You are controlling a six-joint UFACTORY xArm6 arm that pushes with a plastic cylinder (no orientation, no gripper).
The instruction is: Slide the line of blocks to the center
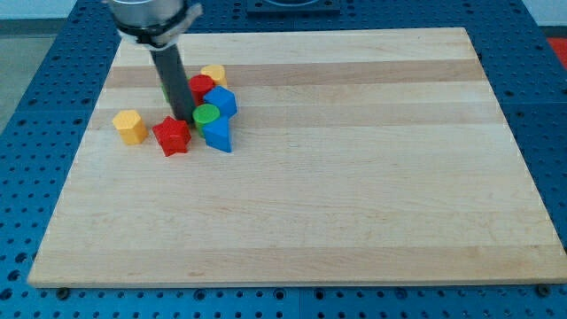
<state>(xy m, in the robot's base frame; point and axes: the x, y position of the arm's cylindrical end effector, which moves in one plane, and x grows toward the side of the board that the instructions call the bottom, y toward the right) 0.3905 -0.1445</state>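
Several blocks sit in the upper left of the wooden board (337,177). A yellow block (214,74) lies at the top of the cluster, with a red round block (200,87) below it. A blue block (223,100) sits right of that. A green round block (206,114) lies lower, and a blue block (218,134) is below it. A red star block (172,135) lies to the left. A yellow hexagonal block (129,126) stands apart further left. My tip (183,119) is between the red star and the green block, close to both.
The board lies on a blue perforated table (35,133). The arm's grey body (155,18) hangs over the board's top left edge.
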